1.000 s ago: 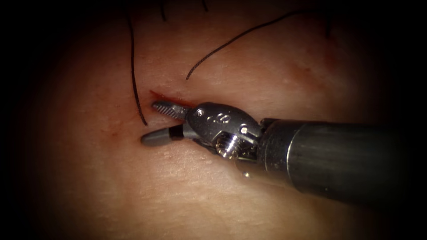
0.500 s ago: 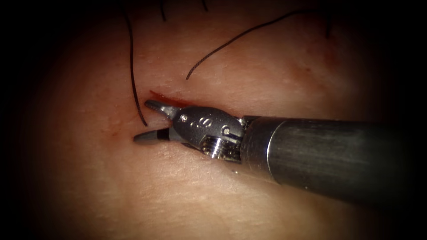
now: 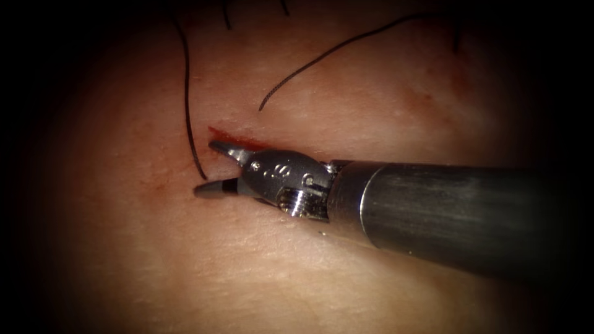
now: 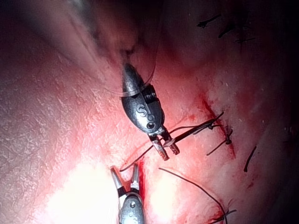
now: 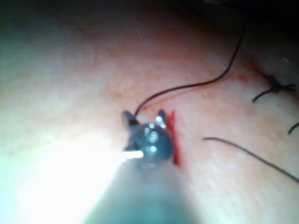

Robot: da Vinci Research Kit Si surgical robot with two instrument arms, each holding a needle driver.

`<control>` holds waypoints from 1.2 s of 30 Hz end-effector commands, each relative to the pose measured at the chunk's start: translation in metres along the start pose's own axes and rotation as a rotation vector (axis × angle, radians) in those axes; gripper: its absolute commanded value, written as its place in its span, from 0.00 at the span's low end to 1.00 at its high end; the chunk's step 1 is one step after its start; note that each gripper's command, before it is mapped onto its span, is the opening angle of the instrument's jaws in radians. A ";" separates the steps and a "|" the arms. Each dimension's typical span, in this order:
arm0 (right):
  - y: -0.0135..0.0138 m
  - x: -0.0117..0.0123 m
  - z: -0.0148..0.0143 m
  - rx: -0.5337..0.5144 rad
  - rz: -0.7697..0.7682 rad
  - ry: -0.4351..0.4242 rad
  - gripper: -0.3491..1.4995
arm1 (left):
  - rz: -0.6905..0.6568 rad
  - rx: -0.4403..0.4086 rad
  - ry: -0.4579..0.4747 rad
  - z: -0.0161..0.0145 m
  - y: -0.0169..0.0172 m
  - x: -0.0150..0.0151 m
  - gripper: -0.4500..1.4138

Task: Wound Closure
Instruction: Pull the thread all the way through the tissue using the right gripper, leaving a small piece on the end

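Note:
My right tool [image 3: 206, 168] reaches in from the right and lies across the tissue [image 3: 185, 260]. Its jaws stand open around the free end of a black thread [image 3: 186, 93], holding nothing. The upper jaw rests just below the left end of the cut [image 3: 230, 134], which is lined with red fluid. In the left wrist view my left tool [image 4: 167, 153] is open over that thread [image 4: 140, 157] a short way from its end. The right tool [image 4: 124, 169] is open just beyond the thread's tip. The right wrist view has the open right tool [image 5: 144, 114] beside the red cut [image 5: 174, 140].
A second loose strand [image 3: 322, 55] curves over the tissue up and to the right of the cut. Tied stitches with short cut ends [image 4: 227, 135] sit further along the wound, and one knot [image 5: 275, 84] is in the right wrist view.
The right tool has slid left over the tissue and its wrist has turned a little. Its jaws stay open around the thread's end. The upper stretch of thread has swayed slightly.

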 end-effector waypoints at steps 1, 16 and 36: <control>-0.0005 -0.0002 0.0015 0.008 -0.003 0.003 0.64 | -0.001 -0.001 0.000 0.0005 0.0005 -0.0007 0.00; -0.0008 -0.0005 0.0010 0.050 -0.011 -0.012 0.00 | -0.010 -0.003 0.005 0.0008 0.0008 -0.0009 0.00; -0.0042 -0.0014 -0.0082 0.118 0.037 -0.063 0.00 | -0.034 -0.025 0.034 0.0003 0.0050 -0.0020 0.00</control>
